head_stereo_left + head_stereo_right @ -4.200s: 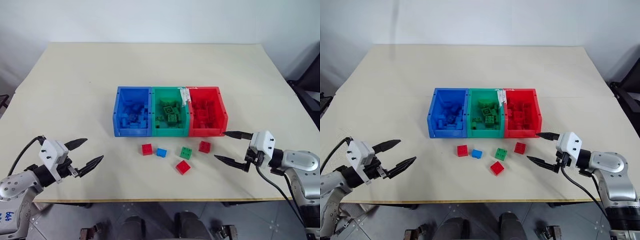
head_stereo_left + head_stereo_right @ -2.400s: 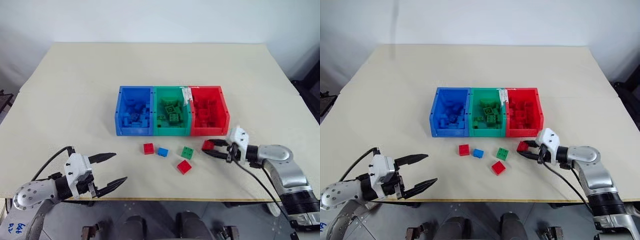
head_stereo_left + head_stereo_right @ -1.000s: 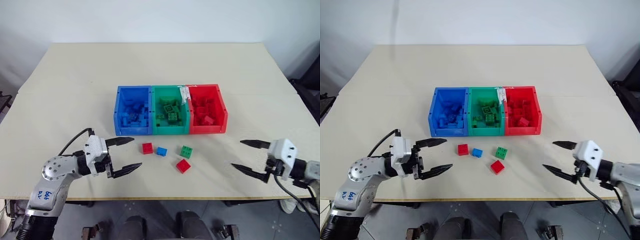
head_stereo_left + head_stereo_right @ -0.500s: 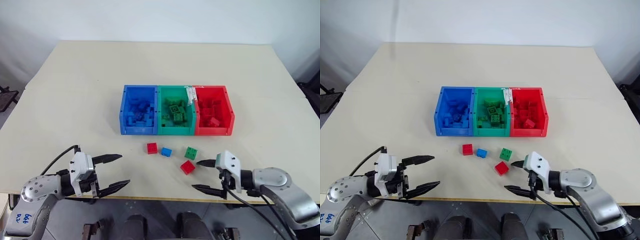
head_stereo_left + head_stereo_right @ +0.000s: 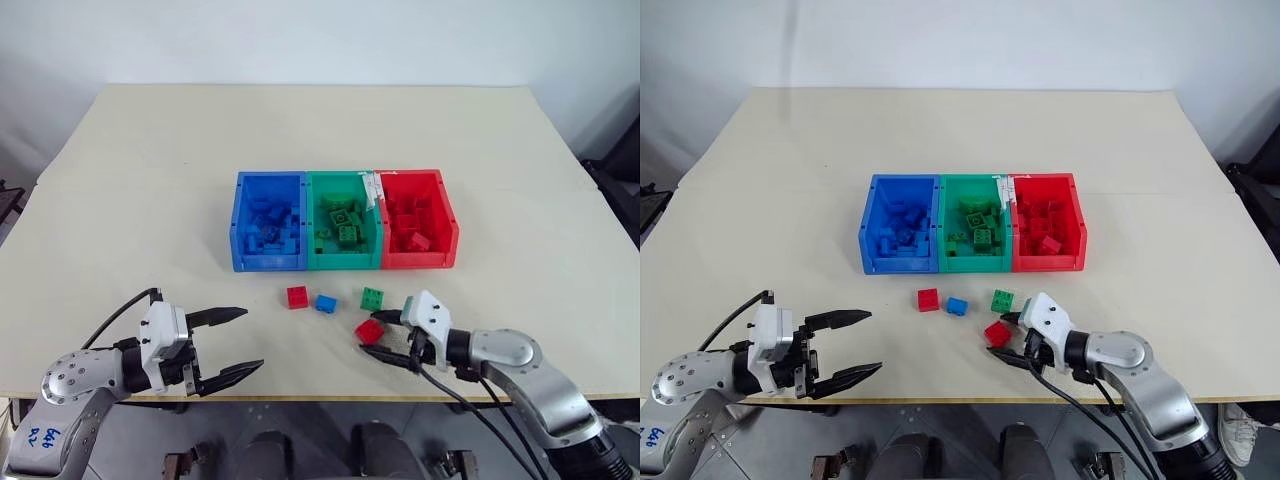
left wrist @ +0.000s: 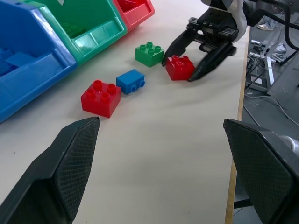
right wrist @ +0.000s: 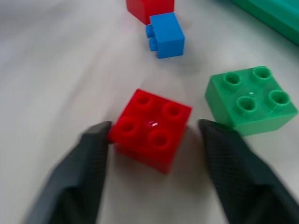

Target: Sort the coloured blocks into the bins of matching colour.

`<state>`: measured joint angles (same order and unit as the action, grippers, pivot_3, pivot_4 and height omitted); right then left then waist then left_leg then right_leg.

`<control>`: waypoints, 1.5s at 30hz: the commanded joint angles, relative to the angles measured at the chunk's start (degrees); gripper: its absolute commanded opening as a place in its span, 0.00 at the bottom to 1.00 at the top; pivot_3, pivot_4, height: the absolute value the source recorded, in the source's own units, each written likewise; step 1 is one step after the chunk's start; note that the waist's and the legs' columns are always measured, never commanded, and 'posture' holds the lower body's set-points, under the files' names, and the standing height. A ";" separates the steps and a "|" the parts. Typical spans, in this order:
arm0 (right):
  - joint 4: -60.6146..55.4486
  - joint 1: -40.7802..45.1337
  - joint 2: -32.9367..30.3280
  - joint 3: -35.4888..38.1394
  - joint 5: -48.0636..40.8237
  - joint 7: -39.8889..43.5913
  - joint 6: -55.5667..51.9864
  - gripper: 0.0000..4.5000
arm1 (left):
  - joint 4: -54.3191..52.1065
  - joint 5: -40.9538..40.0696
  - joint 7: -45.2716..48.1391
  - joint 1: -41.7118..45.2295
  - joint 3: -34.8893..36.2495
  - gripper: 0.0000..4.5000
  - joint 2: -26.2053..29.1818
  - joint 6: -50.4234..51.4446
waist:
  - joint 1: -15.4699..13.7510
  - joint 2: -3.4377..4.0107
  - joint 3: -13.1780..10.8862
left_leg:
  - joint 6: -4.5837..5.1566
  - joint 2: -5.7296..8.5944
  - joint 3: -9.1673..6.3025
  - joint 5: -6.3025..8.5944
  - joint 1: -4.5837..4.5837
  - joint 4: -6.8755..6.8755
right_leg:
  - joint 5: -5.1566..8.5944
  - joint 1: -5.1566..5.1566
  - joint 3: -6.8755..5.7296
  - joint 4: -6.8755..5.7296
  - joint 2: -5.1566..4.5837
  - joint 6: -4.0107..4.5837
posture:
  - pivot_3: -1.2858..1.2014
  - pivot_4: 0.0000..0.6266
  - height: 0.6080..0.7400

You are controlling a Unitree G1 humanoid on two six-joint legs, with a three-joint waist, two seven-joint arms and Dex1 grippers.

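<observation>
Several coloured blocks lie loose on the table in front of the bins: a red one [image 5: 297, 297], a blue one [image 5: 325, 303], a green one [image 5: 373, 298] and a second red block [image 5: 369, 331]. My right gripper [image 5: 368, 336] is around, but not yet shut on, that second red block, which still rests on the table; the right wrist view has it [image 7: 152, 130] between my fingers [image 7: 88, 168]. My left gripper [image 5: 253, 339] hovers open near the front edge, well left of the blocks. The blue bin [image 5: 268, 263], green bin [image 5: 343, 263] and red bin [image 5: 418, 261] each hold several blocks.
The three joined bins stand mid-table with a white label strip [image 5: 374, 187] between green and red. The table's front edge [image 5: 300, 397] runs close below both grippers. Bare tabletop stretches to either side of the bins and behind them.
My right gripper has slid left onto the nearest red block and now has its fingers either side of it. The left gripper has stayed open and nearly still.
</observation>
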<state>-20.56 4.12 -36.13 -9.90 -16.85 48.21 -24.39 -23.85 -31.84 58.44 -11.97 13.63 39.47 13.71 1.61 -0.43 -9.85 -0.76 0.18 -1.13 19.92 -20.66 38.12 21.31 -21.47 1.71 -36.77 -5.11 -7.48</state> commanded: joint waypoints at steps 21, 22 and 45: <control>20.55 25.01 4.35 15.72 -4.66 -9.59 3.19 0.32 | -1.33 -5.17 -9.74 13.09 -0.13 1.00 -6.83 2.46 | 0.10 -0.02 -0.03 | -0.01 0.05 0.04 -0.07 -0.06 -0.02 | -0.01 -0.14 -0.03 -0.12 0.01 -0.02 | 0.52 0.24 1.00; 22.04 25.87 4.53 15.20 -3.80 -9.75 3.23 0.32 | -1.29 -5.09 -9.78 13.21 -0.11 1.00 -6.69 2.44 | 0.15 -0.02 -0.03 | 0.01 0.06 0.03 -0.06 -0.10 -0.01 | -0.01 -0.16 -0.04 -0.13 0.00 -0.02 | 0.52 0.24 1.00; 28.39 -1.55 -11.87 28.69 -4.80 18.99 33.21 1.00 | 10.08 6.62 -2.07 17.19 -7.12 1.00 -3.10 -7.24 | -0.76 0.04 -0.06 | 0.15 0.25 -0.23 -0.21 -0.40 0.22 | -0.07 0.08 -1.32 0.17 -0.28 -0.14 | 0.52 0.24 1.00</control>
<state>7.89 2.59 -47.01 16.84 -21.31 65.41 6.01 -13.58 -25.38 55.51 4.67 6.65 36.37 7.80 0.84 -0.39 -9.91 -0.63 0.41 -1.35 19.69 -21.03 38.33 21.24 -21.39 0.39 -36.64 -5.39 -7.62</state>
